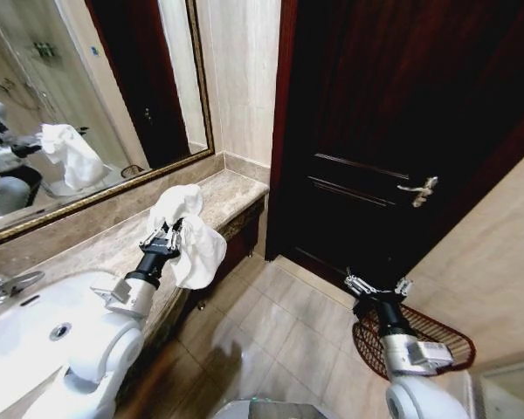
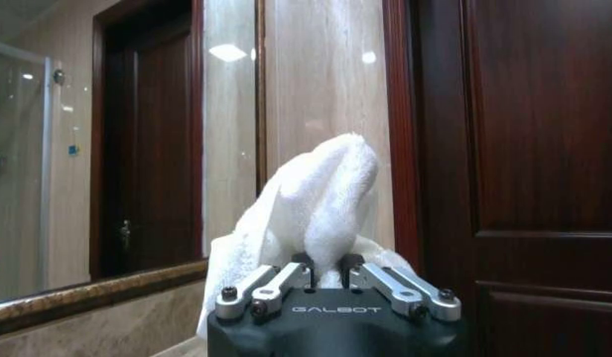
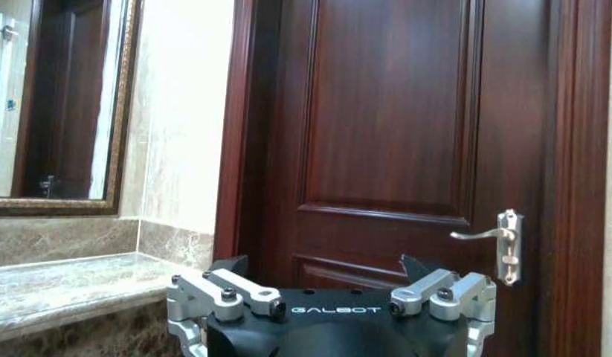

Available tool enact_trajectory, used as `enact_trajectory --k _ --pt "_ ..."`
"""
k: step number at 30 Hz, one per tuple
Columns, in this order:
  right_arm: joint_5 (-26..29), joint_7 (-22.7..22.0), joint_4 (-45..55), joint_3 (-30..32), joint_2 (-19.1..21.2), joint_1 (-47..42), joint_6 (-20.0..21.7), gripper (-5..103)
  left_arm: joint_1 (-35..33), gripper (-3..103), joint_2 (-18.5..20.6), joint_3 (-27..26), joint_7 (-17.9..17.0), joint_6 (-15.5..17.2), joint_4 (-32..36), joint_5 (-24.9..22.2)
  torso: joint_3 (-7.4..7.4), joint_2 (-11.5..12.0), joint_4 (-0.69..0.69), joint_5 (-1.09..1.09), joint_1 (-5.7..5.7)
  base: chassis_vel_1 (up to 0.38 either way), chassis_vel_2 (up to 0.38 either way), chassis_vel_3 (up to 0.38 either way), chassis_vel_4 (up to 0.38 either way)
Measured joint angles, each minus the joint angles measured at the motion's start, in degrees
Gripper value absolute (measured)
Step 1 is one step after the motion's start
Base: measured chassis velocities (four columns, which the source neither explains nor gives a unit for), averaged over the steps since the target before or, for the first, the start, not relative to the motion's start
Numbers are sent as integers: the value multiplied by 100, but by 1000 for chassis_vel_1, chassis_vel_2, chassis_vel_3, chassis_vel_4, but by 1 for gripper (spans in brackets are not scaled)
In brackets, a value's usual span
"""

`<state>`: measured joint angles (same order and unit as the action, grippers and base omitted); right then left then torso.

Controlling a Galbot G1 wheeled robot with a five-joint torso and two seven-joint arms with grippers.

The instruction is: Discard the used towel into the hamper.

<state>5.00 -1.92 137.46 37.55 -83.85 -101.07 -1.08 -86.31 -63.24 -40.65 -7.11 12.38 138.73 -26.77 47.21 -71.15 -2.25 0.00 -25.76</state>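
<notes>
A white towel (image 1: 188, 234) is gripped in the left end effector (image 1: 163, 237) and held in the air above the edge of the marble bench (image 1: 231, 196) — its folds hang down beside the fingers and rise above them. In the left wrist view the towel (image 2: 311, 212) is pinched between the closed fingers (image 2: 285, 279). The right end effector (image 1: 377, 285) is held open and empty above the floor, before the dark door (image 1: 402, 113). The hamper (image 1: 432, 336) stands on the tiled floor — just behind the right arm, near the wall.
</notes>
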Motion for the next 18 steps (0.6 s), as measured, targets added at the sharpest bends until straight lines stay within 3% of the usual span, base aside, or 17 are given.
enact_trajectory --k 9,18 --pt "-77 10 -19 -49 -53 45 13 100 0 15 4 18 -8 -79 -59 -11 -1 -1 -1 1 3 112 -110 -112 95" --pt "-90 0 -31 -62 -92 66 -5 100 26 15 21 25 -11 -149 -126 -10 -5 14 -1 0 4 7 -3 -4 7"
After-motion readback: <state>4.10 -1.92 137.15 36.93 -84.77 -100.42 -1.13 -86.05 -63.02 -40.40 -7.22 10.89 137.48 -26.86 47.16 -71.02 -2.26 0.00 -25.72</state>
